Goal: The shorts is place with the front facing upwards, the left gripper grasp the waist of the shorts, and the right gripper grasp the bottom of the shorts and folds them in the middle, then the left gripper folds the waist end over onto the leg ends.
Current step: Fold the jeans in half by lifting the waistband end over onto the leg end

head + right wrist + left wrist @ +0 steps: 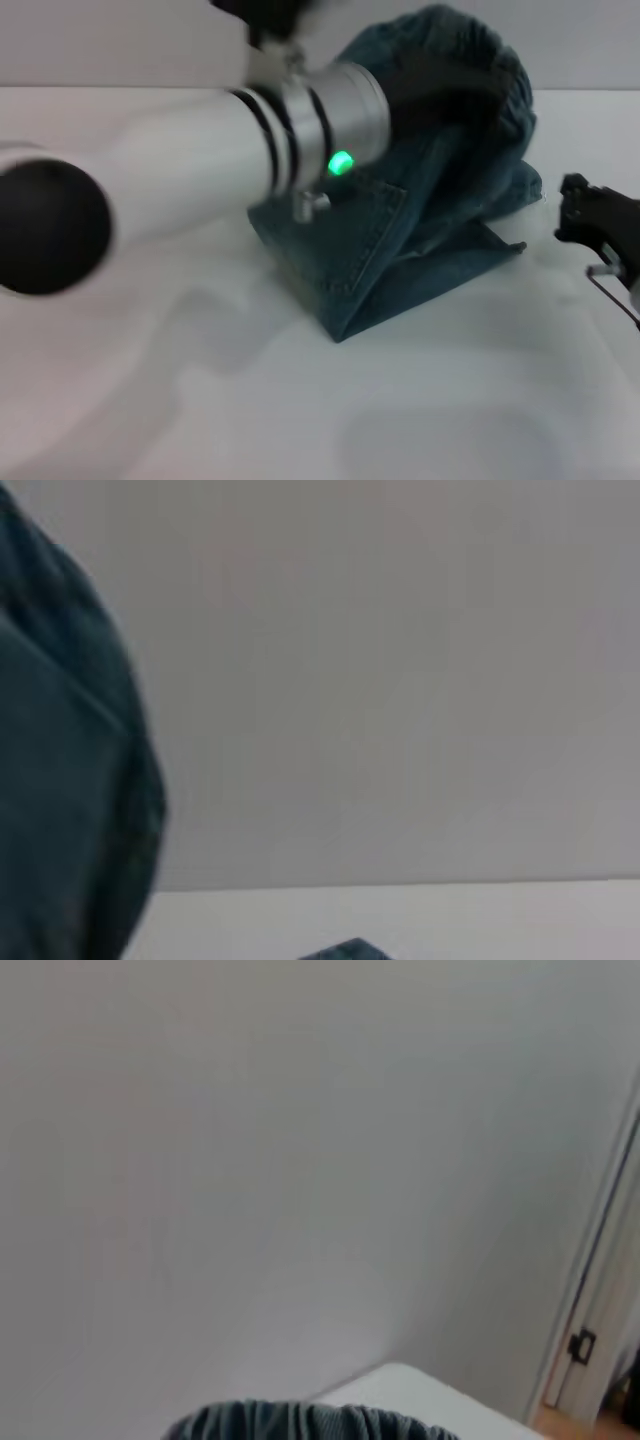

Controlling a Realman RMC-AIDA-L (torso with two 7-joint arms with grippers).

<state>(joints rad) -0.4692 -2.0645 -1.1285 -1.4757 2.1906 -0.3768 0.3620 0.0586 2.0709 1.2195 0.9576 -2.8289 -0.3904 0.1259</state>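
The blue-green denim shorts lie folded lengthwise on the white table, with one end raised high. My left gripper, on its white and silver arm with the green light, is shut on the raised waist end. The puckered waistband arches over it and shows at the edge of the left wrist view. My right gripper sits low at the table's right side, apart from the cloth. Denim fills one side of the right wrist view. I cannot pick out the leg ends.
A plain pale wall stands behind the table. The left wrist view shows a table corner and a door frame with a latch farther off. My left arm crosses the table's left half.
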